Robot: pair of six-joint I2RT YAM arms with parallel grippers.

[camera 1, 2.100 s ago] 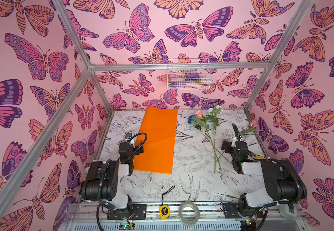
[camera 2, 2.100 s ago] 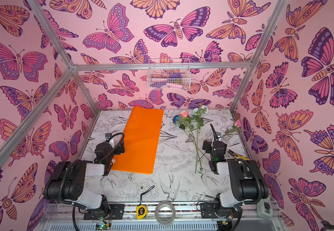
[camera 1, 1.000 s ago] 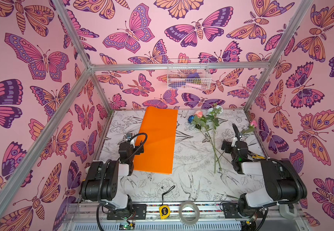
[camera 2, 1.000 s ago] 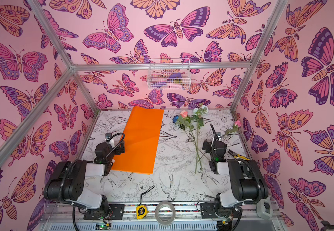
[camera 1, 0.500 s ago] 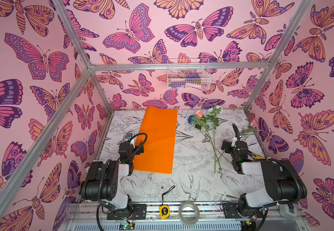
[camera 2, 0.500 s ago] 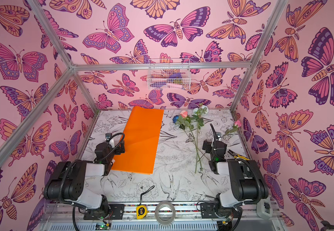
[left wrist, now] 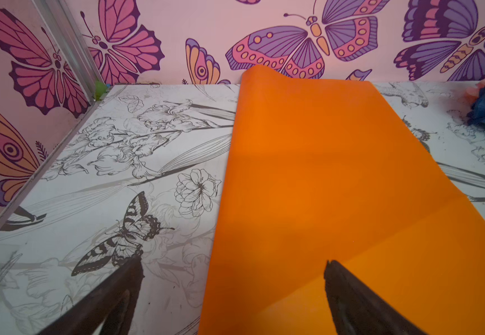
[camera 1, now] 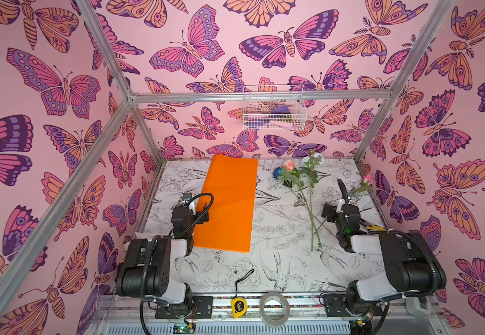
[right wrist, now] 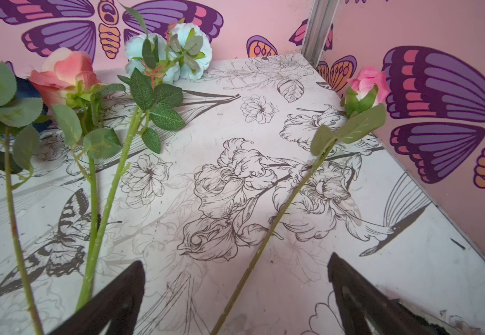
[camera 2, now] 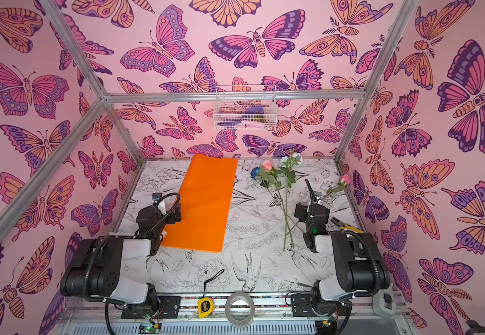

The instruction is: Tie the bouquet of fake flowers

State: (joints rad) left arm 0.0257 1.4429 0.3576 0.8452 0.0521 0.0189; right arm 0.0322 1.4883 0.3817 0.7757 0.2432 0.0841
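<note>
Both pairs of jaws stand spread wide and hold nothing. The left jaws straddle a long edge of the flat, glossy orange wrapping paper sheet (left wrist: 322, 174). One finger (left wrist: 357, 304) is over the paper, the other (left wrist: 113, 295) over the bare white counter with black line drawings (left wrist: 105, 203). Whether either touches down I cannot tell. The right jaws straddle the thin green stem of a pink fake rose (right wrist: 367, 84) lying near the right wall, and the stem is clear of both fingers. The other fake flowers (camera 1: 292, 175), peach, blue and white on long green stems, lie loose on the counter between the paper and the right jaws, apart from the paper.
</note>
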